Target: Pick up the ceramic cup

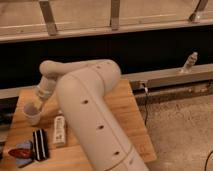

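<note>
The gripper (38,104) hung at the left end of the wooden table (127,117), low over the ceramic cup (32,114); its fingers were shut, though whether on the cup could not be told, for the wrist hid them; the cup stood upright near the table's left edge, its round rim just beneath the wrist, touching or nearly so. The step in hand looked like the grasp itself; to do it well the fingers would need to straddle the rim squarely, one on each side of the wall, and close gently, since a small handleless cup could tip or skid if pushed from one side; a straight vertical lift would suit, slow at first, to confirm the cup came with it.

Just beside the cup, toward the front, lay a slim white tube (59,131) with a label; a dark ridged object (40,144) and a red and blue packet (22,152) lay nearer the front left corner; none touched the cup, yet a sideways sweep could have disturbed the tube. The broad white arm (92,120) crossed the middle of the table and hid whatever stood behind it.
</note>
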Available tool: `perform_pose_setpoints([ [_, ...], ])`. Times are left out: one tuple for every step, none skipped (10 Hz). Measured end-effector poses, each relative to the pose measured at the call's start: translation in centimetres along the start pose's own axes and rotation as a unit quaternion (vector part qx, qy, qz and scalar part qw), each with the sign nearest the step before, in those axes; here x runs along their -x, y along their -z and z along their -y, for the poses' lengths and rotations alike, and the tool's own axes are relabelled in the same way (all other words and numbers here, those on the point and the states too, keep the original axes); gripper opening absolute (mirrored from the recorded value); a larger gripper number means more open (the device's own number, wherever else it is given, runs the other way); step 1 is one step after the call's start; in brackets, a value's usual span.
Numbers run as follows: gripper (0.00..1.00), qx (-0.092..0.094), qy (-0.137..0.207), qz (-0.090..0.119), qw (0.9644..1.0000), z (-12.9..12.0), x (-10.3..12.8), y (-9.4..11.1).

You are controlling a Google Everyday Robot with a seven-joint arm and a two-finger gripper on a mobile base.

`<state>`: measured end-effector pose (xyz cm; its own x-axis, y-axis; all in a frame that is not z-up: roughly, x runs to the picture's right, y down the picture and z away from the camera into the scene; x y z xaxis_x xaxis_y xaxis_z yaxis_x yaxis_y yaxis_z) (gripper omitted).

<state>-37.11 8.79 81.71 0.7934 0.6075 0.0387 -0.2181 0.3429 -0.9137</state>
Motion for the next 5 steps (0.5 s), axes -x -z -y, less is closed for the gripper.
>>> perform_pose_setpoints([
  [0.00, 0.006, 0.006, 0.022, 0.9997, 0.1, -0.1, 1.4],
  [0.00, 0.007, 0.014, 0.045, 0.9989, 0.3, 0.1, 3.2],
  [0.00, 0.004, 0.026, 0.064, 0.9976, 0.2, 0.2, 5.4],
  [0.00, 0.000, 0.034, 0.070, 0.9969, 0.1, 0.3, 6.6],
  [0.00, -0.001, 0.049, 0.075, 0.9960, -0.4, 0.6, 7.8],
])
